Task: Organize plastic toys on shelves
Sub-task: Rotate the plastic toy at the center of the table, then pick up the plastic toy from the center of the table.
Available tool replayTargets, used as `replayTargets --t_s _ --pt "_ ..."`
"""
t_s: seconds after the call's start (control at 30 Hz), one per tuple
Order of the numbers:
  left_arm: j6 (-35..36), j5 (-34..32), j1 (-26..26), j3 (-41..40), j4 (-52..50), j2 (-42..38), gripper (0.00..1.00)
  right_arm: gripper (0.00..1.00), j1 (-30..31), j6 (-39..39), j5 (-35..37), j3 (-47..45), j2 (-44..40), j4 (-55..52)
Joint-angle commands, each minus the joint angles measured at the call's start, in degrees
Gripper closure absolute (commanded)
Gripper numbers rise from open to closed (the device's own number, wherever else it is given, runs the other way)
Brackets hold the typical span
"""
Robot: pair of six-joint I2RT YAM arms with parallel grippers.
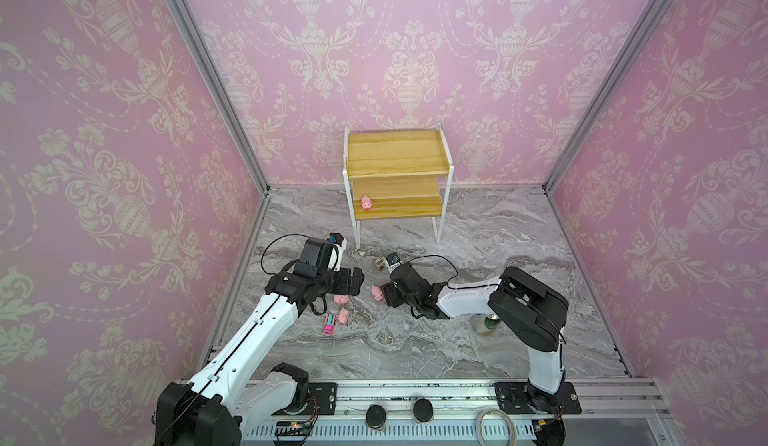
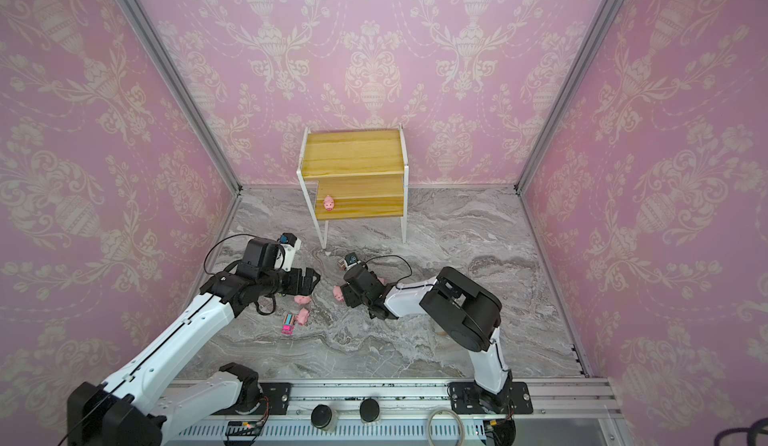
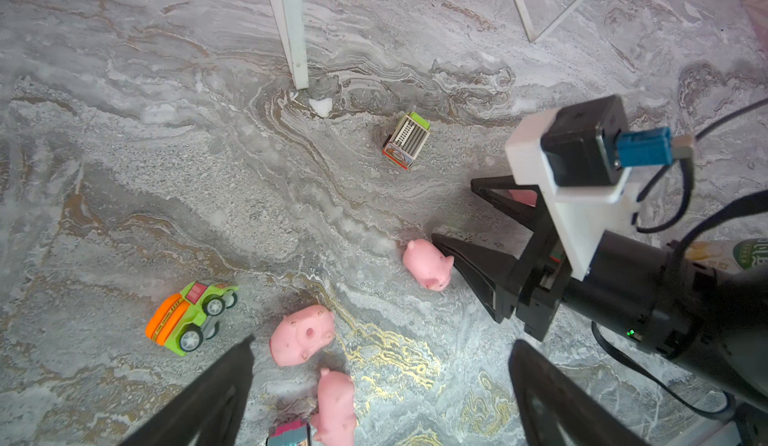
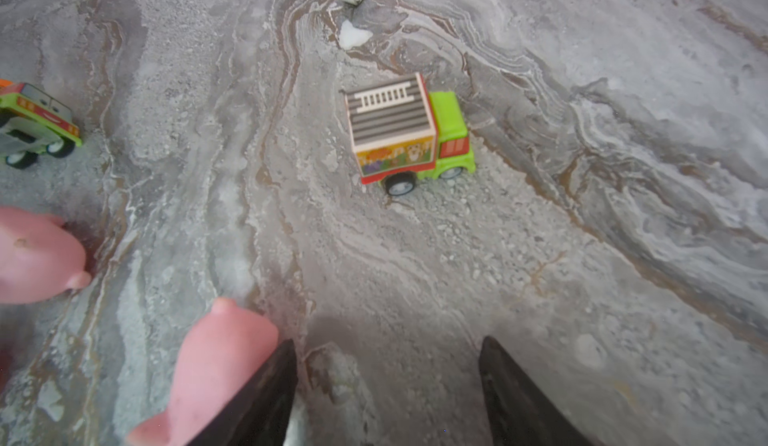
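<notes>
In both top views the shelves (image 1: 397,173) stand at the middle of the far edge of the surface (image 1: 498,256). A shelf pig (image 1: 366,203) sits on the lower board, near its left end. The top board is bare. The other toys lie in front of the shelves, a bit toward the left edge. The left claw (image 1: 356,282) and the right claw (image 1: 386,295) hang low over them.

In the left wrist view the left claw (image 3: 382,342) is spread wide and holds nothing. A loose pig (image 3: 301,335) and a second loose pig (image 3: 334,408) lie below it. The orange-green truck (image 3: 191,319) is just beside them. The right claw (image 3: 455,211) is released too. A leaning pig (image 3: 428,263) touches the outside of one finger.

In the right wrist view the right claw (image 4: 386,340) has only bare surface between its fingers. The leaning pig (image 4: 220,365) rests against the outer side of one finger. The brown-green truck (image 4: 409,132) stands on its wheels farther ahead.

I think the right claw wants the leaning pig. It should slide sideways until the pig sits in the middle of the gap. Then it should close softly on the round body. A push from one finger could roll the pig away.
</notes>
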Motion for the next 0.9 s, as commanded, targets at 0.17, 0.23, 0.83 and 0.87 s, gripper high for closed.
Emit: replayTargets --t_s 0.17,0.23,0.83,0.87 --pt "1.4 -1.5 -0.8 0.1 -1.1 1.0 0.02 0.29 -0.5 -0.6 -1.3 -1.6 -5.0 -3.8" --pt "1.3 -2.2 -0.8 0.5 -1.5 1.4 0.02 0.29 -0.4 -0.5 -1.3 -4.3 -8.1 -2.2" --pt "1.1 -5.3 -0.8 1.1 -2.3 1.1 0.01 0.31 8.4 -0.2 0.1 -8.6 -5.0 11.8" --pt "1.0 -5.3 -0.7 1.1 -2.3 1.0 0.01 0.32 8.6 0.0 0.8 -7.9 -4.2 11.5"
